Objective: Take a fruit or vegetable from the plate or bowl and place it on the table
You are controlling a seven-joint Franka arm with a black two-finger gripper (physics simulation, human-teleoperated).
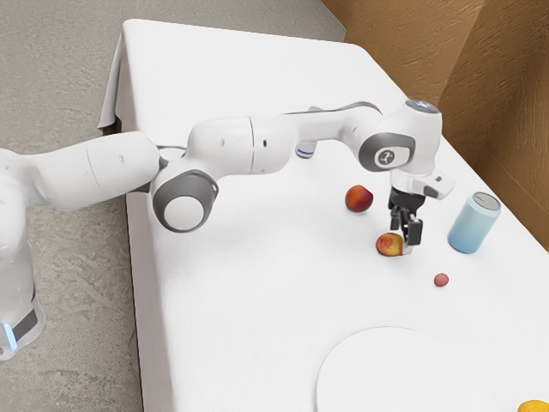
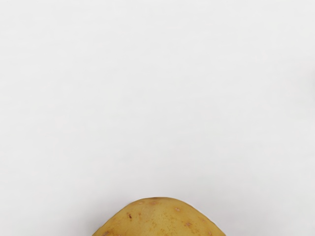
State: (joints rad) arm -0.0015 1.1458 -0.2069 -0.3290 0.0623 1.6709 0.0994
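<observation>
A: How will that mottled yellow-and-red fruit [image 1: 388, 245] handle?

B: I'd expect it to be fairly light and firm, with smooth skin that could slip if pinched near the narrow end. A hard squeeze might bruise it. Take it across its widest middle, low enough that it can't roll out. It could be a potato or a mango; its far side is hidden, so I won't swear to either.

A: And where is it?

B: Right of centre in the exterior view, at the tip of the claw [image 1: 407, 242], over the desk [image 1: 240, 283] and apart from the plate [image 1: 390, 365]. Whether the claw is wide, narrow or gripping, I can't tell.

A: Count the rest for me.

B: One plate, at the lower edge. One red fruit [image 1: 358, 198], above and left of the mottled one. One small red ball [image 1: 441, 280], below and right of it. One blue can [image 1: 473, 225], at the right. One orange thing [image 1: 533, 407], in the lower right corner. One white container [image 1: 305, 150], upper middle, partly behind the arm [image 1: 249, 144].
</observation>
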